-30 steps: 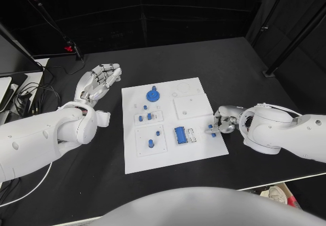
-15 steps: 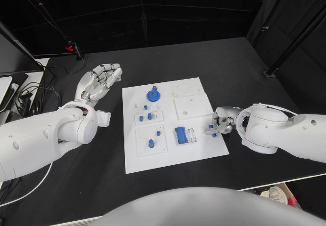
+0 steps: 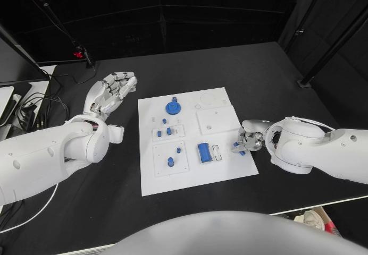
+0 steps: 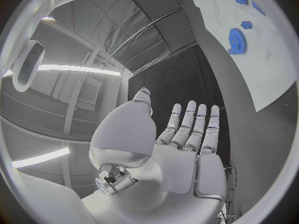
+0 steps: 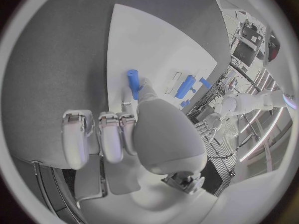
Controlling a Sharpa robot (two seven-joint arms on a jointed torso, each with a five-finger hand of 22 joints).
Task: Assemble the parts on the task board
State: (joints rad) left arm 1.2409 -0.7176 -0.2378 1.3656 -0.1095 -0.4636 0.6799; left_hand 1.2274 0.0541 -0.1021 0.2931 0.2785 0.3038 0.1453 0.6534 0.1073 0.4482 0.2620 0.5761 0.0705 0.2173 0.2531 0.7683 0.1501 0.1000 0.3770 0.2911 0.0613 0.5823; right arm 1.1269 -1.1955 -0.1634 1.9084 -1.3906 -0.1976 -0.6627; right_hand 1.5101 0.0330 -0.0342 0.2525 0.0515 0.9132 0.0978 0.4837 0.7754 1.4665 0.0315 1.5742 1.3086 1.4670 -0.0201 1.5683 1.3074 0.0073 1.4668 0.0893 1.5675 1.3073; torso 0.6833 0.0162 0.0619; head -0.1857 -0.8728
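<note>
Barely shifting, my right robot hand (image 3: pixel 247 139) is pinching a blue part (image 5: pixel 132 81) at the task board (image 3: pixel 230 171) edge, needing seating next; left robot hand (image 3: pixel 114 88) is lying open.

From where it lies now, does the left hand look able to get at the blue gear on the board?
Probably yes. The left hand lies open on the table beside the task board, holding nothing, and the blue gear sits near that edge with nothing between them. The right hand is at the opposite edge.
</note>
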